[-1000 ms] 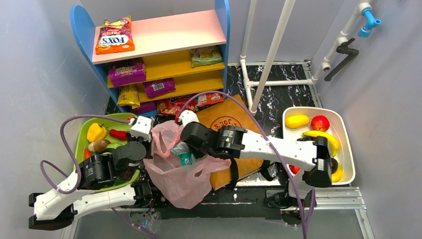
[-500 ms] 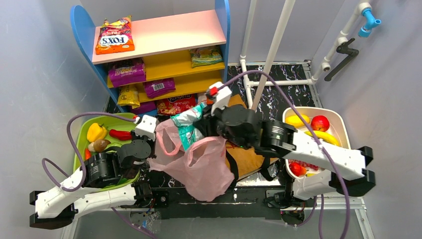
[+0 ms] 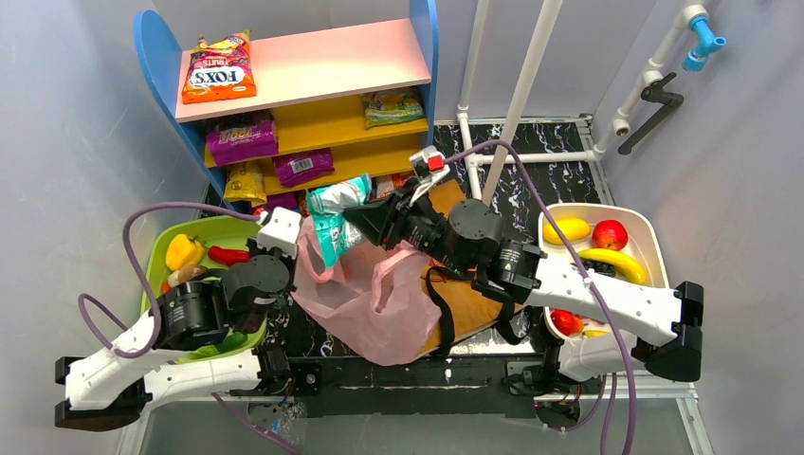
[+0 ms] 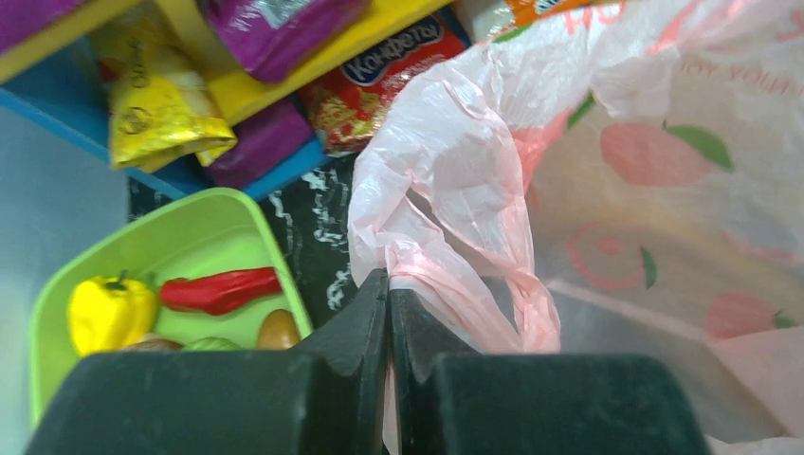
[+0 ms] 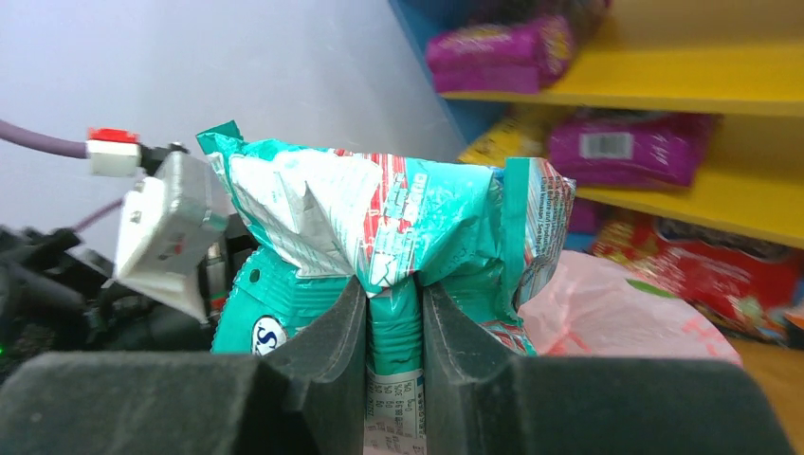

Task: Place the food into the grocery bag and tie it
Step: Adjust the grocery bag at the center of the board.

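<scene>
The pink grocery bag [image 3: 379, 299] lies crumpled between the arms, partly over the brown paper bag. My left gripper [image 3: 289, 242] is shut on the bag's pink handle [image 4: 446, 284] at the bag's left edge. My right gripper [image 3: 356, 220] is shut on a teal snack packet [image 3: 332, 216] and holds it above the bag's far left part, near the shelf; the packet [image 5: 379, 227] is pinched between the fingers in the right wrist view. More purple packets [image 3: 242, 137] lie on the shelf. Fruit [image 3: 567, 229] sits in the white tray.
A blue shelf [image 3: 303, 66] with snack packets stands at the back. A green tray [image 3: 204, 232] with peppers is at the left, a white tray [image 3: 654, 246] at the right. The brown paper bag [image 3: 455, 213] lies under the right arm. A white pipe frame [image 3: 521, 85] stands behind.
My right gripper lifted the teal packet up out of the pink bag and carried it back toward the shelf. The bag was tugged and shifted. The left gripper stayed shut on the handle.
</scene>
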You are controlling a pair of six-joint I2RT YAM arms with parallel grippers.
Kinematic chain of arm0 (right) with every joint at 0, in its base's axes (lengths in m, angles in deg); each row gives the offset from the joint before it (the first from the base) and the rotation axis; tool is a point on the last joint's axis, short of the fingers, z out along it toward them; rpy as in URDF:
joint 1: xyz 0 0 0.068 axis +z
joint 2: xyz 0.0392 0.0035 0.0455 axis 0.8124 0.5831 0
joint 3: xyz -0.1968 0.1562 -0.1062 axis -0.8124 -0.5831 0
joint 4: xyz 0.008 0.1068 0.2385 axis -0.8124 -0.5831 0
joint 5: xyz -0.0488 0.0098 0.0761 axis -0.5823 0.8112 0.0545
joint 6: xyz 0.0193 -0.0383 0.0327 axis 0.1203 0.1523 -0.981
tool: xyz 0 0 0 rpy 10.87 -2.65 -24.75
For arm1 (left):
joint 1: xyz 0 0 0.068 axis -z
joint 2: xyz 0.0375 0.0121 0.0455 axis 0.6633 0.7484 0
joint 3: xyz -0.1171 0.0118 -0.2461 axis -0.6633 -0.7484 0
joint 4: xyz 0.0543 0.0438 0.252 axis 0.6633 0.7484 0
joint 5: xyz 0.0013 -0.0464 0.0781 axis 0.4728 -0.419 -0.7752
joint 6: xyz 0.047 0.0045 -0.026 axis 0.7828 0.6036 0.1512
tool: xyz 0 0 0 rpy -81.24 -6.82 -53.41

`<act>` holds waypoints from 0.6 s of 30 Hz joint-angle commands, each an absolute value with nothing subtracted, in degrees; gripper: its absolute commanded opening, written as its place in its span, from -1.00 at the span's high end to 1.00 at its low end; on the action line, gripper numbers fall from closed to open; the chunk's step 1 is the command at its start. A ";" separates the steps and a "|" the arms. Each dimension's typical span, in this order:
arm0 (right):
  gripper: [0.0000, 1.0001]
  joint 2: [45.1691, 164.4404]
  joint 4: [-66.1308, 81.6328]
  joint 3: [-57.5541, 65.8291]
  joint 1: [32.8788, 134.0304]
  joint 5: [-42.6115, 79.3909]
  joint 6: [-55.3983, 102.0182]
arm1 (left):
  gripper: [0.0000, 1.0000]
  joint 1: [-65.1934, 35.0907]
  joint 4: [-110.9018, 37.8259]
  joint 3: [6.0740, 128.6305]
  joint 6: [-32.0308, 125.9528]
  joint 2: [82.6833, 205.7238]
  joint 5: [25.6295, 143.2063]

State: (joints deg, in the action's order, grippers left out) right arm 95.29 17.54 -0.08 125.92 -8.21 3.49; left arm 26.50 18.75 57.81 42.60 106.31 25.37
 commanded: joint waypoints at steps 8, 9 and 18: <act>0.97 100.80 59.34 9.77 124.70 -4.02 -12.15 | 1.00 26.63 16.39 59.05 50.98 105.27 18.49; 0.97 101.62 58.53 11.41 124.72 -3.41 -12.58 | 1.00 26.62 18.08 59.64 50.95 105.81 16.35; 0.97 96.15 43.15 8.40 124.67 -10.81 -2.04 | 0.77 26.62 28.68 61.53 45.10 103.55 4.98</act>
